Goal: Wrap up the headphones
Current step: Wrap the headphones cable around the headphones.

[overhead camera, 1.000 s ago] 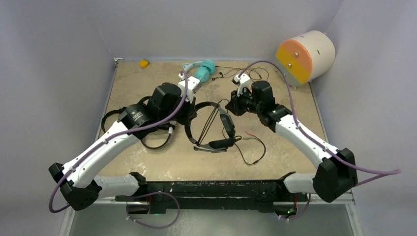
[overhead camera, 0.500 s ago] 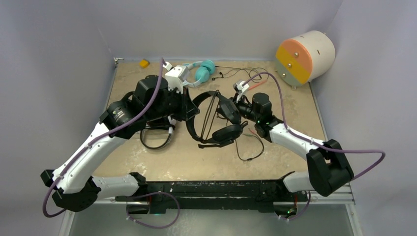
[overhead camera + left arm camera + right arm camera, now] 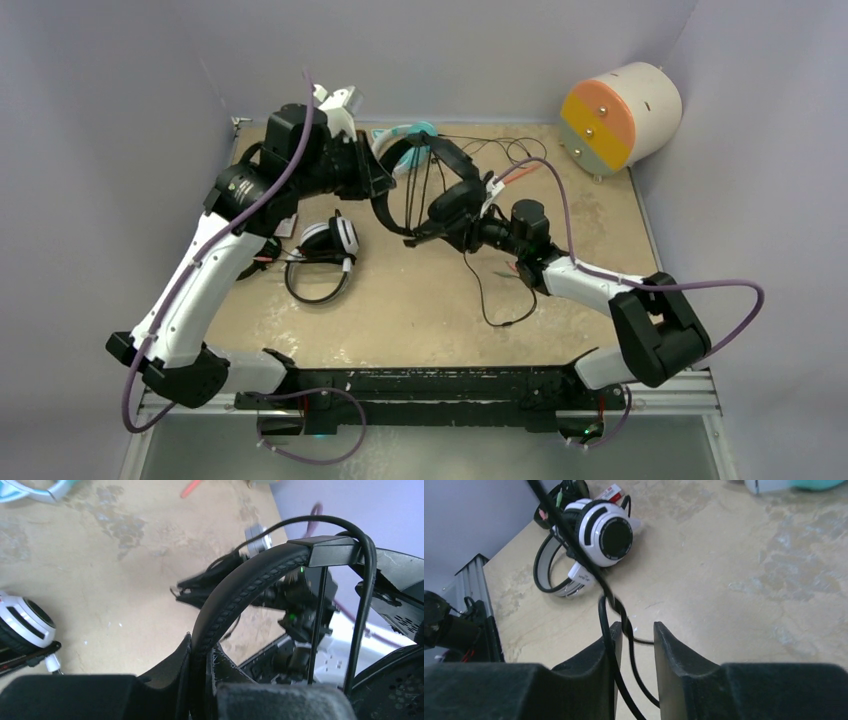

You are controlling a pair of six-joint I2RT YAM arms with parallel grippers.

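1. left hand (image 3: 198,662) is clenched on the padded headband of the black headphones (image 3: 240,587), held up off the bench (image 3: 100,580).
2. right hand (image 3: 636,640) is released, with the thin black cable (image 3: 605,612) hanging between its spread fingers.
3. white-and-black headphones (image 3: 606,530) lie on the bench.

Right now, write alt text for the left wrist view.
The left fingers clamp the padded headband of a black headset, its cable draped over the band's end. Below on the tan table lie a white-and-black headset at the left edge and a teal headset's band in the top left corner; the right arm shows blurred behind.
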